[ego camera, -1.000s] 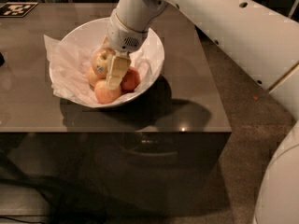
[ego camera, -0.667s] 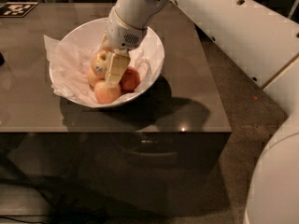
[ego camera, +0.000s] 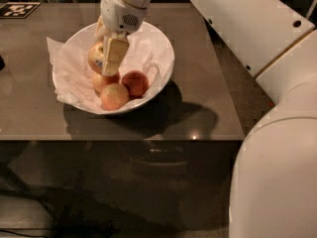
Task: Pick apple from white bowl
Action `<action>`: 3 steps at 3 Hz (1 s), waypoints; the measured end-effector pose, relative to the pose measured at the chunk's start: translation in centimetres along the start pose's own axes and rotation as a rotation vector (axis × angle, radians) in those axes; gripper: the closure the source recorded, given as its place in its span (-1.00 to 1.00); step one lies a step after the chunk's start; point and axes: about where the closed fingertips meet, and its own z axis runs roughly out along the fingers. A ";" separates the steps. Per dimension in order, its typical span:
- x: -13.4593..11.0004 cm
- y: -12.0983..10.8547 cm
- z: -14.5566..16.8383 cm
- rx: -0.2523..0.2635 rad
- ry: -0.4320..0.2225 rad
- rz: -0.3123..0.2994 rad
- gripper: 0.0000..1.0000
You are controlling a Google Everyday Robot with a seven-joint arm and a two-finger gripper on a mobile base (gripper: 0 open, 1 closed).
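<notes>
Four apples are showing in the single camera view. One of them, the apple (ego camera: 95, 57), is sitting higher than the rest, over the left half of the white bowl (ego camera: 166, 53). It is looking pale yellow-green with a warm reddish flush low on its side, and its skin is catching the light. The gripper (ego camera: 104, 62) is reaching down into the bowl from above and is clamping this apple. One cream finger (ego camera: 114, 57) is pressing flat against the fruit's right side, while the other is mostly hiding behind it.

Three redder apples (ego camera: 115, 96) are lying below, bunched together on the crumpled white paper (ego camera: 69, 71) that is lining the bowl and spilling over its left rim. The bowl is standing on a grey-brown table (ego camera: 208, 103) and casting a dark shadow to its right. The white arm (ego camera: 247, 29) is stretching in from the upper right, and a black-and-white marker (ego camera: 17, 9) is lying at the table's far left corner.
</notes>
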 end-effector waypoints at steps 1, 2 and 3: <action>-0.6 -0.4 -1.0 0.011 -0.004 -0.007 1.00; -1.6 -0.1 -4.5 0.034 0.022 0.018 1.00; -3.5 -0.1 -9.7 0.078 0.047 0.049 1.00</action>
